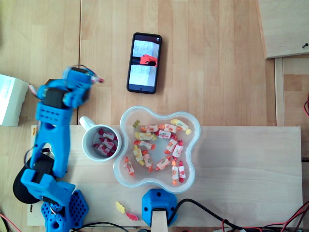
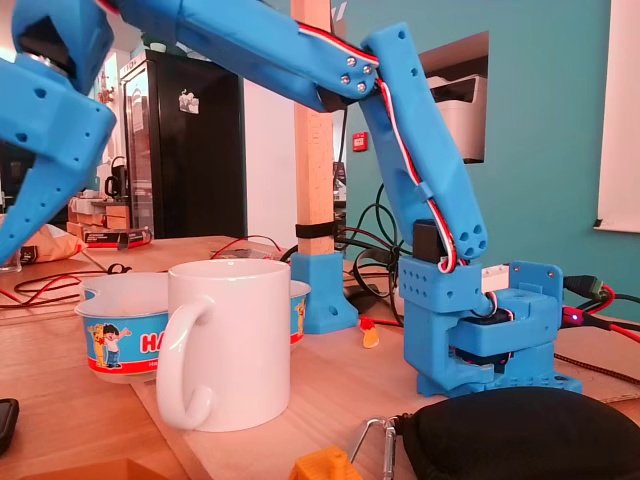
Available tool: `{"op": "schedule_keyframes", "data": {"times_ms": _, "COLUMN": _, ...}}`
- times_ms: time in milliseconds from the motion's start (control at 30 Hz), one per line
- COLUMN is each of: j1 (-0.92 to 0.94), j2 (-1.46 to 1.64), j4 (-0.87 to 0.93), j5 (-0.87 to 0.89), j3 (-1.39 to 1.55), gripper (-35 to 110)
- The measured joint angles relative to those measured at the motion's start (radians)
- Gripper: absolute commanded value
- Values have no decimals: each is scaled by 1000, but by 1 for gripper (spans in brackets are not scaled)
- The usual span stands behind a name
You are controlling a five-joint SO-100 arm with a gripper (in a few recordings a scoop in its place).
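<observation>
My blue gripper (image 1: 72, 92) hangs above the table, up and to the left of a white mug (image 1: 101, 142) in the overhead view, clear of its rim. The mug holds several wrapped candies. In the fixed view the gripper (image 2: 35, 170) is high at the left, above and beside the mug (image 2: 235, 340), one finger (image 2: 25, 215) pointing down; its jaws are partly out of frame and blurred from above. Next to the mug stands a clear wavy bowl (image 1: 190, 159) with several red, yellow and white candies (image 1: 159, 145). The bowl (image 2: 115, 335) sits behind the mug in the fixed view.
Two loose candies (image 1: 124, 211) lie on the wooden board (image 1: 241, 169) near a blue post base (image 1: 158, 205). A white box (image 1: 10, 99) sits at the left edge. In the fixed view a black pouch (image 2: 520, 435) and an orange piece (image 2: 320, 467) lie in front.
</observation>
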Motion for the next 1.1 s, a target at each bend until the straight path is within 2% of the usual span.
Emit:
{"op": "schedule_keyframes", "data": {"times_ms": 267, "j1": -301, "j2": 0, "j4": -2, "j5": 5, "j3": 0, "gripper": -3}}
{"op": "schedule_keyframes", "data": {"times_ms": 433, "j1": -391, "j2": -20, "j4": 3, "j5": 5, "j3": 18, "gripper": -3}}
{"op": "schedule_keyframes", "data": {"times_ms": 700, "j1": -273, "j2": -43, "j4": 8, "j5": -25, "j3": 84, "gripper": -3}}
{"op": "schedule_keyframes", "data": {"times_ms": 867, "j1": -253, "j2": -14, "j4": 91, "j5": -127, "j3": 94, "gripper": -3}}
{"op": "schedule_keyframes", "data": {"times_ms": 1100, "j1": -253, "j2": 189, "j4": 216, "j5": -186, "j3": 121, "gripper": -3}}
